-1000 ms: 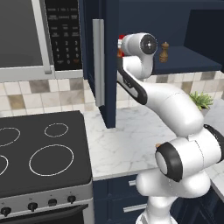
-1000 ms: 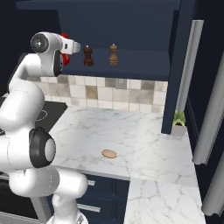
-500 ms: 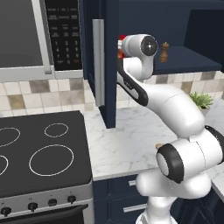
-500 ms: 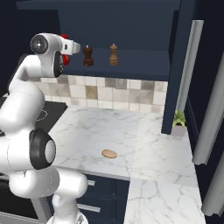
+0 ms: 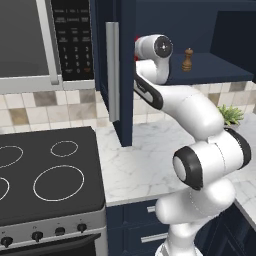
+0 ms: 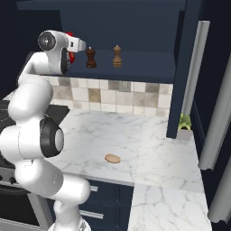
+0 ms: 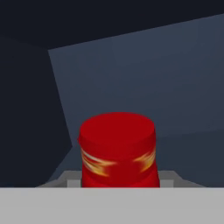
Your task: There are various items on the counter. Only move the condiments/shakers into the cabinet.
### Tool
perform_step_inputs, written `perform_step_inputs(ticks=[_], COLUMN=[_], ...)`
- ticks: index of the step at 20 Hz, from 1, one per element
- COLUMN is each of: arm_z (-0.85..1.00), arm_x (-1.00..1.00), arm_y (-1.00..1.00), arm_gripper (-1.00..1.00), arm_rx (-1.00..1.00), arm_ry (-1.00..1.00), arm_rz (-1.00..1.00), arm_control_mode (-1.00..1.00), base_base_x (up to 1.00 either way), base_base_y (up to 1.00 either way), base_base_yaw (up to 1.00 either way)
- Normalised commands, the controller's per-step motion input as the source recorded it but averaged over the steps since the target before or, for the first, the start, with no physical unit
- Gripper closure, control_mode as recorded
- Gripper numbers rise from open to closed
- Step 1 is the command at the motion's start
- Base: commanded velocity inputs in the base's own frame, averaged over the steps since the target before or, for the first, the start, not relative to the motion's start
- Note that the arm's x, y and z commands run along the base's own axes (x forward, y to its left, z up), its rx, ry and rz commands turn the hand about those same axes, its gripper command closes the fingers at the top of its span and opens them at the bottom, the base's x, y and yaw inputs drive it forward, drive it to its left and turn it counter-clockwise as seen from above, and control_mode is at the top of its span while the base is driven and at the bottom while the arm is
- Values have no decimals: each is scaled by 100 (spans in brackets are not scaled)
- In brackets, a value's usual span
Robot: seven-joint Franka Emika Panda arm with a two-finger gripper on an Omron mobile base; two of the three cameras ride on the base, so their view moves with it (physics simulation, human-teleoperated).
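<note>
Red squeeze bottle (image 7: pixel 117 151) sits right in front of the hand camera, its yellow label band showing, with the dim navy inside of the cabinet (image 6: pixel 135 27) behind it. In the right base view a sliver of red (image 6: pixel 69 34) peeks out at the wrist, level with the cabinet shelf (image 6: pixel 135 65). The pincer (image 6: pixel 81 45) appears narrowed on the bottle; its finger tips are hidden behind the bottle's body, so the grip is my reading rather than something plainly seen, and I cannot tell whether the bottle's base is on the shelf or just above it.

Further along the shelf stand the dark pepper mill (image 6: pixel 91 57) and, beside it, the lighter wooden shaker (image 6: pixel 117 56), both upright and apart from each other. The shaker also shows in the left base view (image 5: pixel 187 59). The cabinet door (image 5: pixel 120 75) hangs open with its long silver handle (image 5: pixel 112 72).

Down on the worktop (image 6: pixel 149 149) lies the flat tan disc of food (image 6: pixel 113 158), and a small potted plant (image 6: pixel 184 122) stands near the wall; both should stay put.

Judging by this, the last condiment is being placed. The next move calls for lowering the bottle squarely onto the shelf, well short of the pepper mill, opening the pincer and drawing straight back without tipping it.
</note>
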Motion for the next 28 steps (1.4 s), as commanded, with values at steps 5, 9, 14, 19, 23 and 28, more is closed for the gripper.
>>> perform_step_inputs(ticks=[5, 9, 14, 19, 23, 28], arm_z=[-21, -5, 0, -5, -25, -52], arm_x=[23, 7, 0, -33, -83, -100], arm_y=[15, 8, 0, 0, 0, -9], arm_gripper=[-100, -100, -100, -100, -100, -100], arm_rx=[0, -4, 0, 0, 0, 0], arm_ry=[0, 3, 1, 0, 0, 0], arm_rz=[0, 0, 0, 0, 0, 0], arm_control_mode=[-100, -100, -100, -100, -100, -100], base_base_x=[0, 0, 0, 0, 0, 0], base_base_y=[0, 0, 0, 0, 0, 0], base_base_yaw=[0, 0, 0, 0, 0, 0])
